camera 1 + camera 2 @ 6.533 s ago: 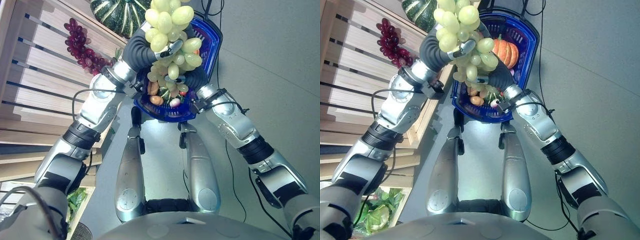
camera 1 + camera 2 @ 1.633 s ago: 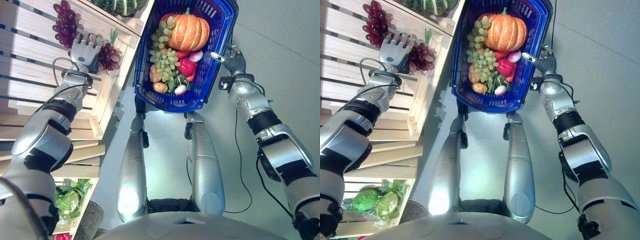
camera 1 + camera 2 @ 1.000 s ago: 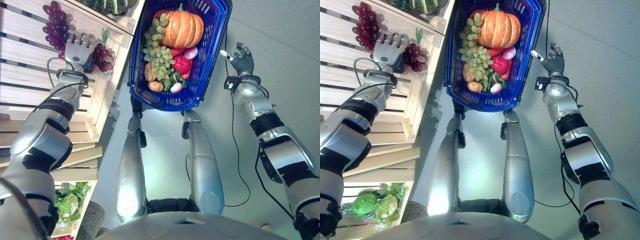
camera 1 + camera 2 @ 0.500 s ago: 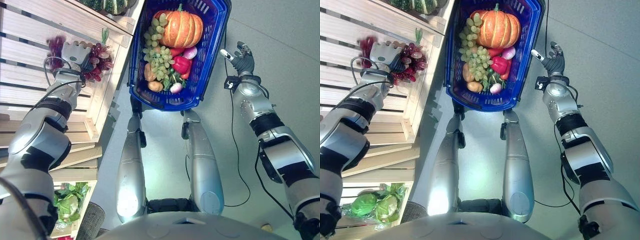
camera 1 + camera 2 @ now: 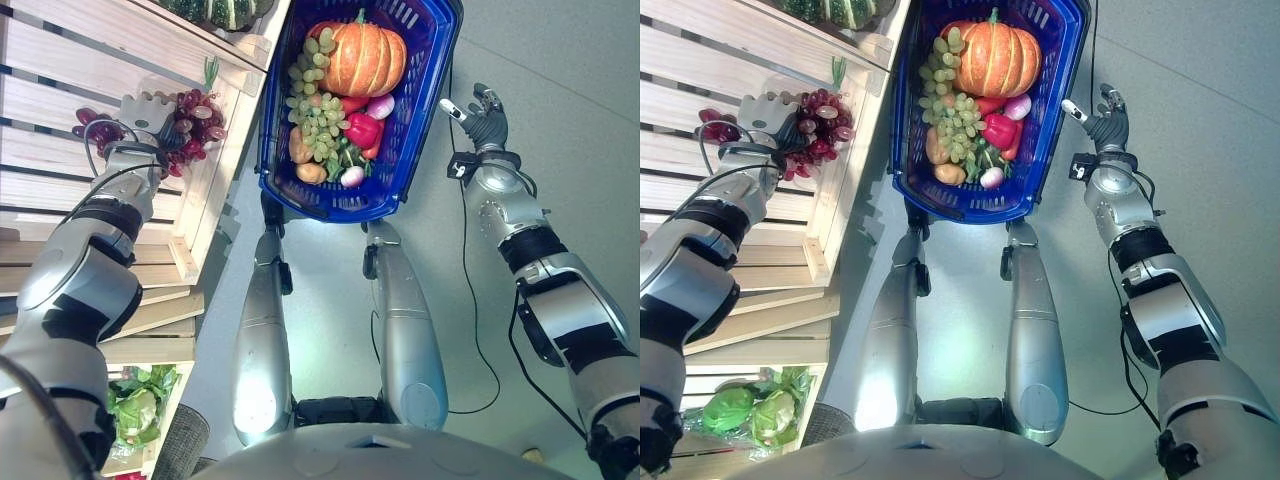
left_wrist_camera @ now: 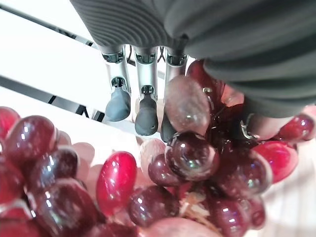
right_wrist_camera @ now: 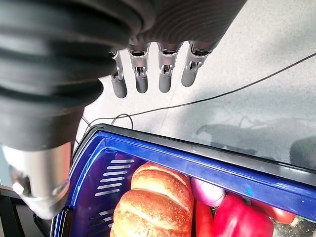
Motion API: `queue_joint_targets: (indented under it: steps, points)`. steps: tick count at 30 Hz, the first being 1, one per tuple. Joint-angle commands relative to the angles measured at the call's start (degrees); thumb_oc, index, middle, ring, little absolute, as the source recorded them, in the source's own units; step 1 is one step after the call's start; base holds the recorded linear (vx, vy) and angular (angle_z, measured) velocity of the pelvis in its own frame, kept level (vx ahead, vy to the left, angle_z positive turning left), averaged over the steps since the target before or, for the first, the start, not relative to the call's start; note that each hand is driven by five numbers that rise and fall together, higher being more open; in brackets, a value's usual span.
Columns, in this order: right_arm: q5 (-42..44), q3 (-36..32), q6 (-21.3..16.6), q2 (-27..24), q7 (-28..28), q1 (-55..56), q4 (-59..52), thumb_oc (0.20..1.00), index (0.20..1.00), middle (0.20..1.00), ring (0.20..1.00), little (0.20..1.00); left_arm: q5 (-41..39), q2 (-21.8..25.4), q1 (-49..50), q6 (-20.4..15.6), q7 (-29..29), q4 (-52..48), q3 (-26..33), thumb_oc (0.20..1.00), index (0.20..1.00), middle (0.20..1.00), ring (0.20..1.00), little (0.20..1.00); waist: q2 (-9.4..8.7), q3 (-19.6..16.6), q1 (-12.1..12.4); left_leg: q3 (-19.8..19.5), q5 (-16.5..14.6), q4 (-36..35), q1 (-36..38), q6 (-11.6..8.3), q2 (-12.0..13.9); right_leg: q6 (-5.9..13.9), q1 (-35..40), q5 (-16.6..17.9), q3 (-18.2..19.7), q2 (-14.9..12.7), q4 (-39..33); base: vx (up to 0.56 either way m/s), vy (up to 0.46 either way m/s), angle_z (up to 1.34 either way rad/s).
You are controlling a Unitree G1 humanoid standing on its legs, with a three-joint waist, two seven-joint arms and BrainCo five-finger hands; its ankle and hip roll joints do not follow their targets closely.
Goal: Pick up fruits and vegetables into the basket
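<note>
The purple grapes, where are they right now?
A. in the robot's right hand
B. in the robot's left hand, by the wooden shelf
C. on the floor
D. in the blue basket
B: the left hand is curled round the purple grapes beside the wooden shelf, outside the blue basket.

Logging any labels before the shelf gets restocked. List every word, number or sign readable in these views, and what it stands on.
None to read.
Slatted pale wooden shelf: bare wood, no sign or price tag.
Blue plastic basket: no lettering on its walls or rim.
Bunch of dark red grapes in the left hand: no sticker or tag.
</note>
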Motion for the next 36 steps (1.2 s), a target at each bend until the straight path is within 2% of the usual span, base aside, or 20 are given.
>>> queue_joint_targets:
  steps: [1,2,6,9,10,13,18,26,30,36]
  points:
    - [1.5,-0.6,-1.8,-0.1,-1.8,1.9,-3.8,1.000,1.000,1.000,1.000,1.000,-21.5,0.2,3.8,-1.8,-1.4,1.2,7.4,0.200,0.200,0.200,0.200,0.200,-0.66,-2.1,0.1,3.0,-2.3,2.3,-2.1,2.88,-4.8,1.55,3.5,-1.3,-2.6,4.7,-3.2,0.00,0.000,0.00]
    - [1.5,-0.9,-2.0,-0.1,-1.6,2.3,-4.1,1.000,1.000,1.000,1.000,1.000,-30.0,-0.1,4.4,-3.5,-1.8,0.5,10.9,0.200,0.200,0.200,0.200,0.200,-0.62,-2.1,0.3,2.9,-2.2,2.1,-1.9,2.96,-4.8,1.51,3.6,-1.4,-2.6,4.8,-3.1,0.00,0.000,0.00]
    - [0.0,-2.0,-3.4,0.8,-1.2,5.1,-6.2,1.000,1.000,1.000,1.000,1.000,-53.5,-1.2,7.7,-12.5,-6.9,-1.9,24.1,0.200,0.200,0.200,0.200,0.200,-0.60,-2.1,0.6,2.6,-2.6,2.1,-1.0,3.05,-5.3,1.52,4.3,-2.1,-2.8,4.7,-2.7,0.00,-0.017,0.01]
    - [-0.7,-2.8,-3.6,1.2,-0.9,6.7,-7.4,1.000,1.000,1.000,1.000,1.000,-62.3,-1.7,9.9,-15.2,-10.0,-3.8,29.2,0.200,0.200,0.200,0.200,0.200,-0.61,-2.1,0.8,2.5,-2.9,2.0,-0.3,3.14,-5.5,1.45,4.9,-2.4,-2.9,4.6,-2.7,0.00,-0.016,0.03]
    - [-1.2,-3.3,-4.1,1.6,-0.5,7.5,-7.6,1.000,1.000,1.000,1.000,1.000,-67.6,-2.2,11.4,-17.8,-11.6,-4.7,31.7,0.200,0.200,0.200,0.200,0.200,-0.61,-2.1,0.9,2.3,-3.1,1.9,0.2,3.20,-5.6,1.42,5.3,-2.6,-3.0,4.6,-2.7,0.00,-0.038,0.06]
    - [-2.0,-3.7,-4.8,2.3,-0.1,8.7,-8.4,1.000,1.000,1.000,1.000,1.000,-74.6,-3.4,14.1,-21.5,-14.3,-7.2,35.6,0.200,0.200,0.200,0.200,0.200,-0.71,-2.1,1.3,2.1,-3.4,2.0,1.0,3.22,-5.8,1.37,6.1,-2.8,-3.3,4.5,-2.6,0.00,-0.039,0.05]
    - [-3.4,-3.9,-6.3,2.8,2.0,9.8,-10.3,1.000,1.000,1.000,1.000,1.000,-82.5,-4.9,17.2,-27.1,-18.6,-11.6,39.7,0.200,0.200,0.200,0.200,0.200,-0.93,-2.1,1.9,1.6,-3.8,2.0,2.2,3.25,-5.9,1.02,7.4,-3.6,-3.7,4.4,-2.4,0.00,-0.022,0.03]
    - [-8.2,-4.3,-11.3,2.8,6.6,14.6,-18.6,1.000,1.000,1.000,1.000,1.000,-90.0,-7.4,23.0,-36.6,-24.5,-21.9,43.0,0.200,0.200,0.200,0.200,0.200,-0.38,-2.1,2.6,1.0,-4.3,1.7,3.5,3.63,-6.5,0.86,8.9,-4.7,-4.3,3.8,-2.1,0.00,0.000,0.00]
    - [-12.6,-4.1,-13.2,3.0,8.0,16.7,-23.7,1.000,1.000,1.000,1.000,1.000,-89.6,-8.9,25.1,-40.4,-26.5,-27.7,44.4,0.200,0.200,0.200,0.200,0.200,-0.27,-2.1,2.8,0.9,-4.5,1.6,4.2,3.68,-6.6,0.84,9.7,-5.0,-4.5,3.6,-2.2,0.00,0.000,0.00]
    - [-16.0,-4.4,-13.4,2.8,12.6,19.7,-31.7,1.000,1.000,1.000,1.000,1.000,-85.8,-10.4,26.9,-42.6,-27.0,-36.6,45.5,0.200,0.200,0.200,0.200,0.200,-0.34,-2.1,3.0,1.0,-4.6,1.3,4.8,3.87,-6.7,0.79,10.7,-5.5,-4.6,3.5,-2.3,0.00,0.000,0.00]
